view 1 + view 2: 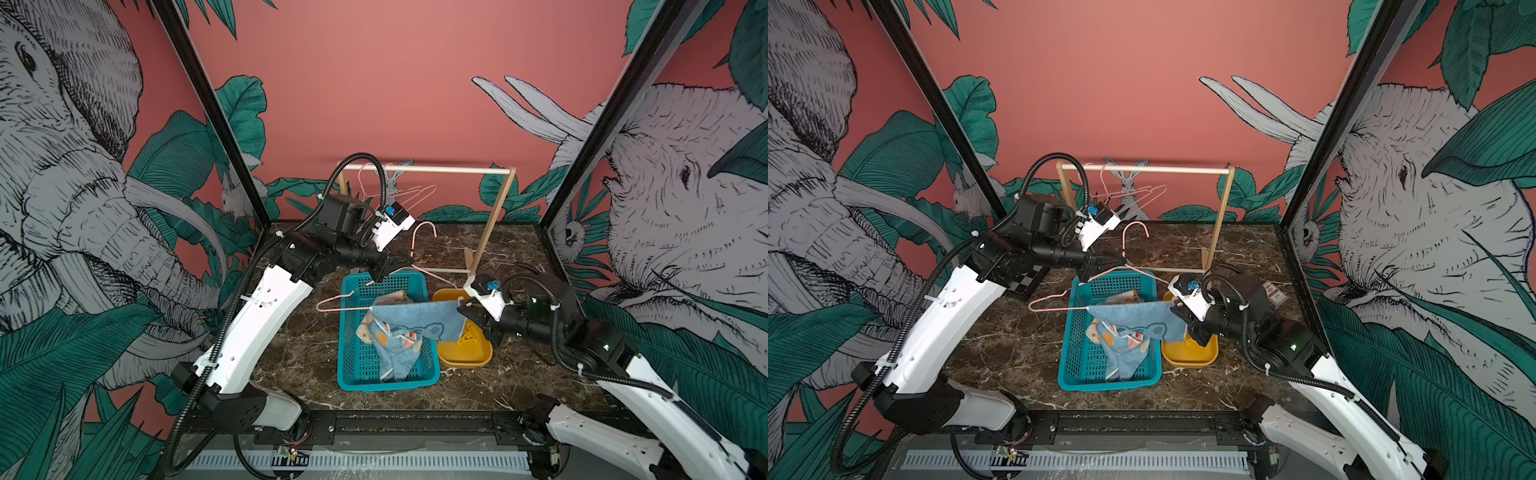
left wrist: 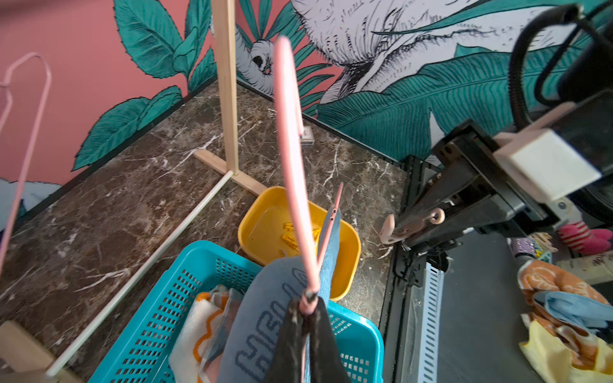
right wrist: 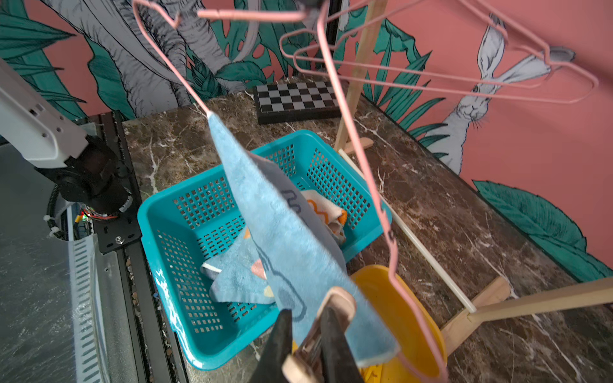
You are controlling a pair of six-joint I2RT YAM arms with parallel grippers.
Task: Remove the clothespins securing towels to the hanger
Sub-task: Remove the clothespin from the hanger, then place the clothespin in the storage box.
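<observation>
Both top views: left gripper (image 1: 404, 264) pinching fully shut on neck of pink wire hanger (image 1: 345, 309), centre frame. Blue towel (image 1: 419, 320) draping limp from hanger bar above teal basket (image 1: 347, 332). Right gripper (image 1: 462, 308) sitting at towel's right corner.

Left wrist view: tan clothespin (image 2: 411, 225) sitting in right jaws, right of centre, appearing clear of towel edge.

Right wrist view, bottom centre: jaws clamping narrow on pin; whether pin biting cloth, unclear.

Judging pin light, springy, slick: squeezing tail levers likely freeing it. Towel soft, sliding easily.

Three towels: hanging towel (image 1: 415, 318) beside the right gripper (image 1: 461, 309), two crumpled towels (image 1: 392, 351) below. Three hangers: held hanger (image 2: 292, 172) at the left gripper (image 1: 405, 264), two rack hangers (image 1: 415, 193) beyond. One tan clothespin (image 3: 336, 303) at the right gripper; yellow clothespins (image 2: 292, 237) uncountable. One basket (image 1: 345, 332), one tray (image 1: 465, 361).
</observation>
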